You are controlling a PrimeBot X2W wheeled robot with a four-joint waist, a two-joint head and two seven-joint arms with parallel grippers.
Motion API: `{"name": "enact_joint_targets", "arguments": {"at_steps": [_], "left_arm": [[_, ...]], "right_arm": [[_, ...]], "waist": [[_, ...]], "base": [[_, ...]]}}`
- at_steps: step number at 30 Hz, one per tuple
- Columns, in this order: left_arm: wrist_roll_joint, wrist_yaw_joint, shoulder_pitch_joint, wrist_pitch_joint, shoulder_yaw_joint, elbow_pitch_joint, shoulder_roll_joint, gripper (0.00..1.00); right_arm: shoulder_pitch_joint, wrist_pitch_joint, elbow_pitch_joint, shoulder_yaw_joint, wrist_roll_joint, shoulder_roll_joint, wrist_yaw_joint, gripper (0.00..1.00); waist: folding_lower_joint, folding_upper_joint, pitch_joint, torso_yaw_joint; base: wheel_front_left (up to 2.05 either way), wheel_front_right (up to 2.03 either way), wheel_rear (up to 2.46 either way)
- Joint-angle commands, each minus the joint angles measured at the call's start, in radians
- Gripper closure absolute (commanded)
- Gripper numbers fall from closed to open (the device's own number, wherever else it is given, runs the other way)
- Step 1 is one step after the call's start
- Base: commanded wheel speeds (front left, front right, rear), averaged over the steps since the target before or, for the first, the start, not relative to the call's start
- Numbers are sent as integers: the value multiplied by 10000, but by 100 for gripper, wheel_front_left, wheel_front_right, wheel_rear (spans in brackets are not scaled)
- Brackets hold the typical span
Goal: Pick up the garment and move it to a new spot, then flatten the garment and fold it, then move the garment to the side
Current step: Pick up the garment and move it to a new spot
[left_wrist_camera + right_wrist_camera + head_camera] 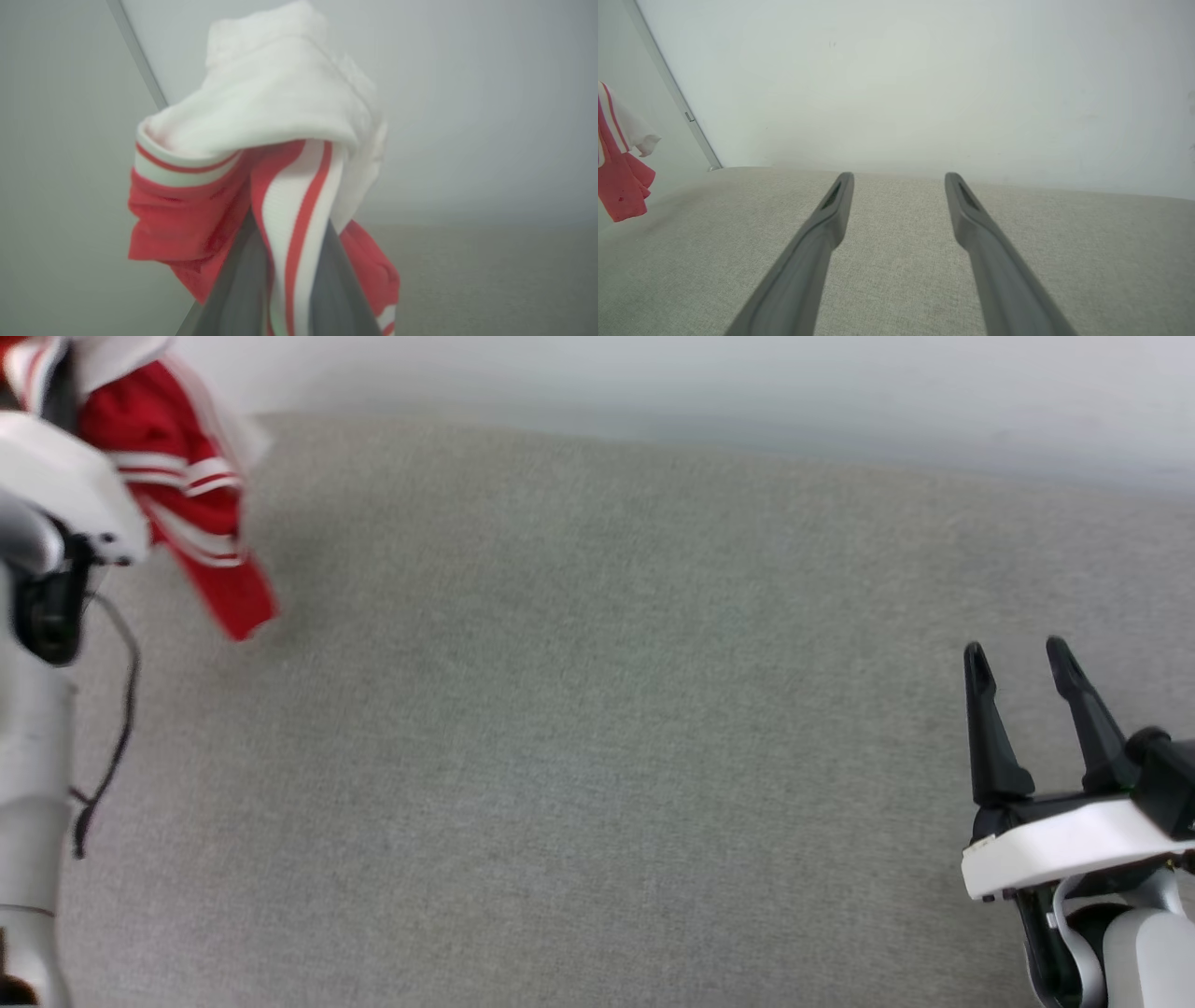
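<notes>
The grey fabric surface (597, 728) spreads beneath both grippers. The shirt (261, 107) hangs bunched from the left gripper (292, 224), which is clamped on the shirt's red-and-white striped trim. The right gripper (899, 179) sits well apart from the shirt, held well above the surface, jaws spread wide and empty.

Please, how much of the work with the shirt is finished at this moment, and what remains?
Done: the left claw is shut on the striped trim of the shirt, which hangs bunched, clear of the grey surface. In hand: apparently carrying it to a new spot. Left: laying it down, flattening, folding, moving it aside. The right claw is open and empty.
</notes>
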Motion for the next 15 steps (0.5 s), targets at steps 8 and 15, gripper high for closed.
{"name": "enact_joint_targets", "arguments": {"at_steps": [8, 15], "left_arm": [[-238, 166, 1354, 410, -929, -2577, -1725, 100], [-709, 288, 3080, 1532, -2043, -4613, -3081, 100]], "right_arm": [[947, -7, 185, -217, 367, 5, -3, 0], [1262, 147, 60, -297, 538, 5, -3, 0]], "waist": [[1, -1, -1614, -1475], [1, -1, -1599, -2401]], "base": [[0, 0, 0], [0, 0, 0]]}}
